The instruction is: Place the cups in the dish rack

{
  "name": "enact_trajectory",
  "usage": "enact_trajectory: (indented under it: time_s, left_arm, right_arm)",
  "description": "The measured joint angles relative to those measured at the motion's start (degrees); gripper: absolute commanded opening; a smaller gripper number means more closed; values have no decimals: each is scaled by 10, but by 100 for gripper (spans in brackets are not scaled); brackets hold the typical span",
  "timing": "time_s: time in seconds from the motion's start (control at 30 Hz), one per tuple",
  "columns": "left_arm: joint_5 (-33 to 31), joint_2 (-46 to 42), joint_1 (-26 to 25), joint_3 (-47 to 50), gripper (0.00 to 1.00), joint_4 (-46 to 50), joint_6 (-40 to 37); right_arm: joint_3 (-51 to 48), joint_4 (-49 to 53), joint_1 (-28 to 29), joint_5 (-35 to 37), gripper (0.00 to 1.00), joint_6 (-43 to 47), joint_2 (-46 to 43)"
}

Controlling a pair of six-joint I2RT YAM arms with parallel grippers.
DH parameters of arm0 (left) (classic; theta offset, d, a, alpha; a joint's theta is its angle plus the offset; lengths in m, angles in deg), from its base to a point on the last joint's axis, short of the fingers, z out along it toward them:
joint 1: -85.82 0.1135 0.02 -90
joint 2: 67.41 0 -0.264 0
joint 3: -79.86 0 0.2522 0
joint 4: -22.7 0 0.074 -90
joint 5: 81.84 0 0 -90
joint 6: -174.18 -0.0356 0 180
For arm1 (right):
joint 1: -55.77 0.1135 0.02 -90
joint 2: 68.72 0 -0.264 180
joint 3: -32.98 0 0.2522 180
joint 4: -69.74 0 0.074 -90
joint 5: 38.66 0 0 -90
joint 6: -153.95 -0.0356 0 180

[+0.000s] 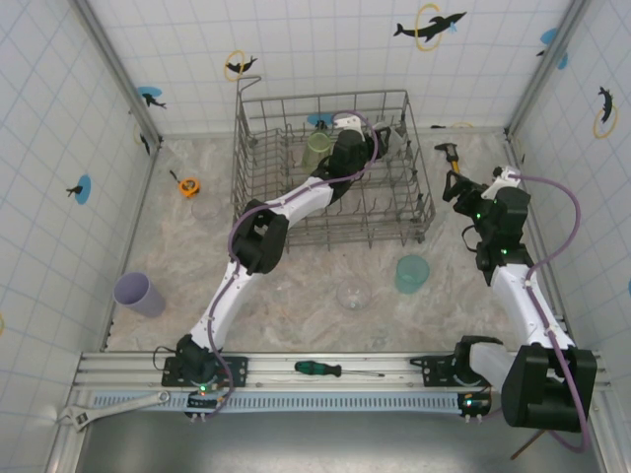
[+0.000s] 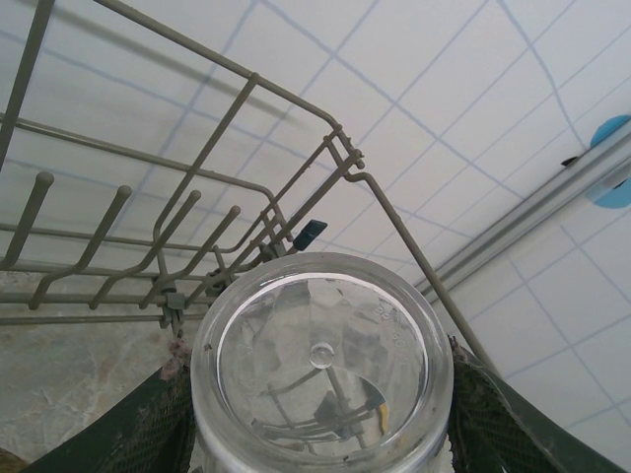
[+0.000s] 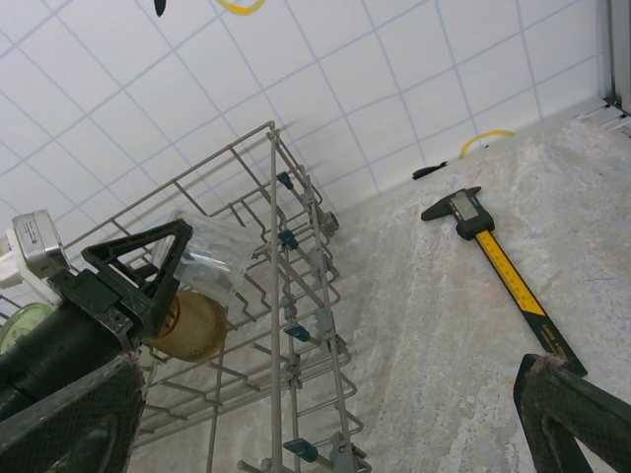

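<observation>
Currently the left gripper (image 2: 320, 434) grasps 1 clear cup (image 2: 320, 355) inside the dish rack (image 1: 414, 212), toward its 1 o'clock corner; it should settle the cup squarely between tines (image 2: 118, 236) before letting go.

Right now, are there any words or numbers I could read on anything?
None can be read.
caliper: scale marks on its yellow bar, too small to read.
clear cup: faint raised lettering on its base, too blurred to read.
wall stickers: sea-animal pictures, no words.
</observation>
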Motion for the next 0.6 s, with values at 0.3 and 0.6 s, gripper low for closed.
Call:
enact_trajectory:
  time_s: [0.3,0.6]
  left_arm:
    - [-10,3,-4,0,1,-7,-1]
    - [-19,6,-10,-3,9,-7,-29]
  right_arm:
    - [0,-1,0,0,100,0,0]
    - [0,-2,0,-1,100,0,0]
